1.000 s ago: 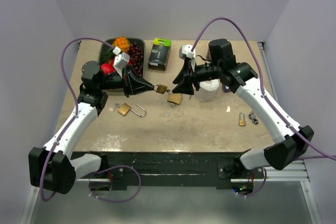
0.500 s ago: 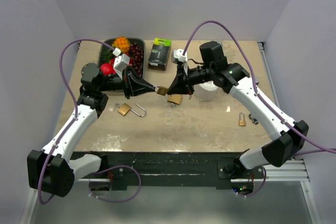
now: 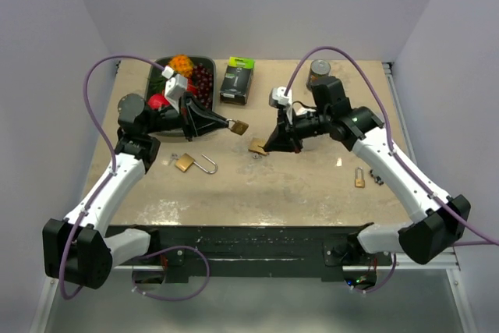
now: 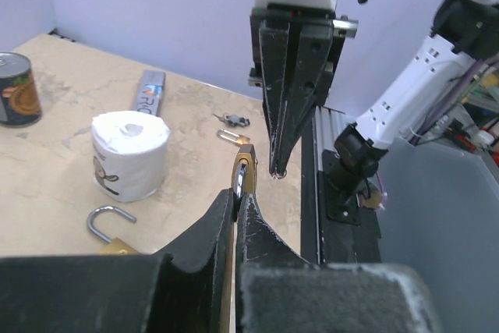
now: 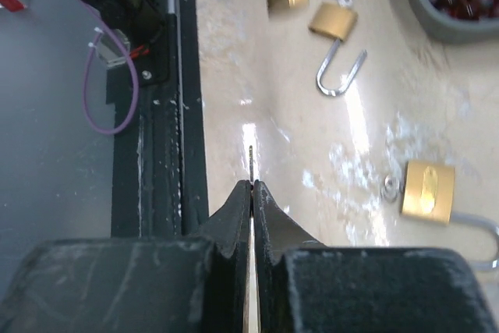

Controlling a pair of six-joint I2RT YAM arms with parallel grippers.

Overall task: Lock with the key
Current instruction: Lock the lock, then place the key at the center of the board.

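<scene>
Left gripper is clamping shut on the brass padlock. The padlock is sticking out past the fingertips edge-on at centre of the left wrist frame, held off the table. Right gripper is pinching closed on a thin key, with only a short sliver poking straight up-frame past the tips. In the left wrist view the right gripper is hanging tips-down just right of the padlock's far end, key tip near it but not touching. From above, the right gripper is sitting lower right of the padlock with a gap between them, and a spare lock is lying on the table just beside its tips. The key's long axis is looking crossed with the padlock's, not lined up; it has just been pulled out of the padlock, so the coming move is probably carrying it away and letting it go. Keyhole face can't be told.
</scene>
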